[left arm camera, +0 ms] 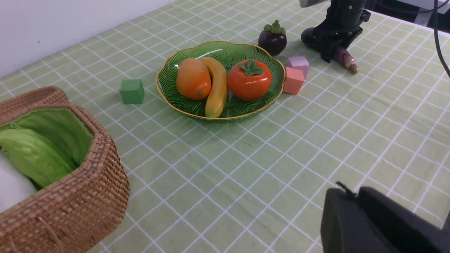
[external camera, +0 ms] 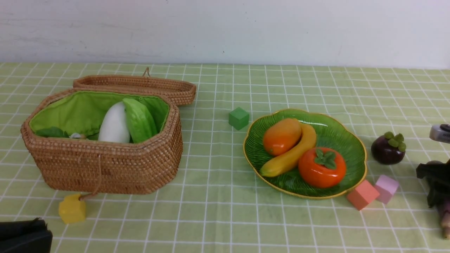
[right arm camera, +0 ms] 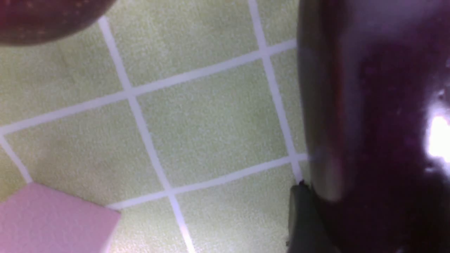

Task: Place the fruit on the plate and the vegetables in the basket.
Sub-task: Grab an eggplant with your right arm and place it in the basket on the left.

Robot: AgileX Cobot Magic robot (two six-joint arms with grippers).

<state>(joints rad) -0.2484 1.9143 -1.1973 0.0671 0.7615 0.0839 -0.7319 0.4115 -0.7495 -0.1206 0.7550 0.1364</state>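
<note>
From my station: salmon cube (external camera: 362,194) and pink cube (external camera: 386,188) flank the plate (external camera: 351,140) at its 4 o'clock. The right gripper (left arm camera: 335,44) straddles the eggplant (left arm camera: 346,59) on the cloth, grip unclear; the mangosteen (external camera: 388,149) sits at its 10 o'clock. The left gripper (left arm camera: 379,225) is closed, empty.

The left tool (external camera: 24,235) was a chunky black block with soft, rounded edges in the lower left corner of the front view. In the left wrist view it filled the lower right corner, dull black, with a thin black bit sticking up on top. The right tool (left arm camera: 334,42) was black too, with boxy parts, at the upper right of that view. A thin black cable (left arm camera: 439,38) curved down beside it. A shiny silver-grey piece (external camera: 440,133) showed at the right edge of the front view.
</note>
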